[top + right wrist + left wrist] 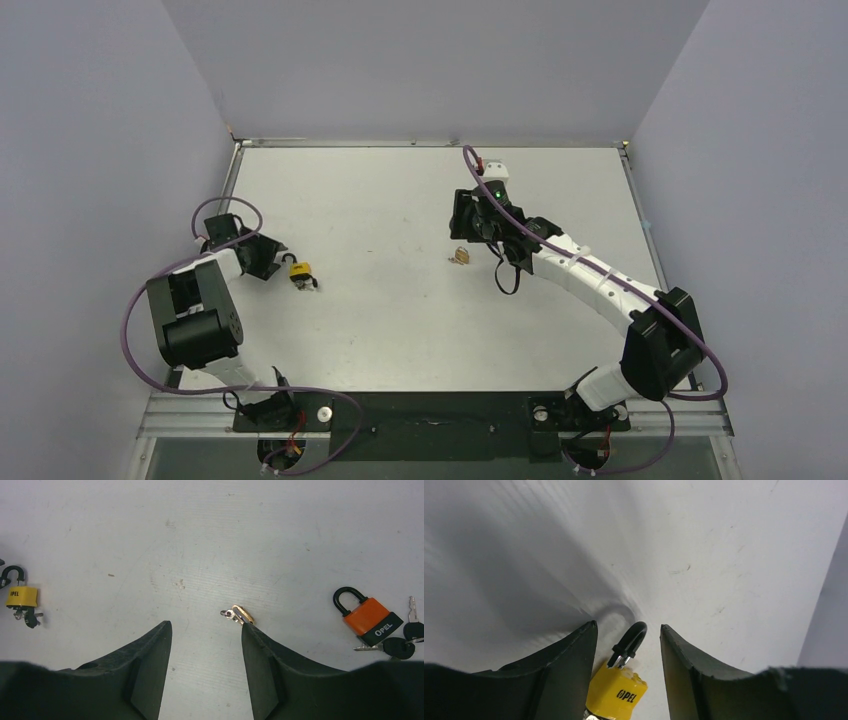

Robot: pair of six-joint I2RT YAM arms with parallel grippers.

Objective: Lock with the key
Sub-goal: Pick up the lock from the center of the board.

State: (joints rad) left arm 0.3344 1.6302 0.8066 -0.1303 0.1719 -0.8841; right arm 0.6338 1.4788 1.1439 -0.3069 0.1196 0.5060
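Note:
A yellow padlock (618, 692) with a black shackle (631, 639) lies on the white table between the jaws of my left gripper (628, 626), which is open and not touching it. Bare metal shows at the shackle's foot. In the right wrist view the same padlock (21, 596) has a dark-headed key (28, 617) at its base. In the top view the padlock (300, 272) lies just right of my left gripper (272, 254). My right gripper (206, 625) is open and empty above the table.
A small brass padlock (241, 614) lies just past my right fingertip (248, 632) and shows in the top view (460, 257). An orange padlock (371, 619) with black-headed keys (400, 646) lies farther right. Grey walls enclose the table (400, 330).

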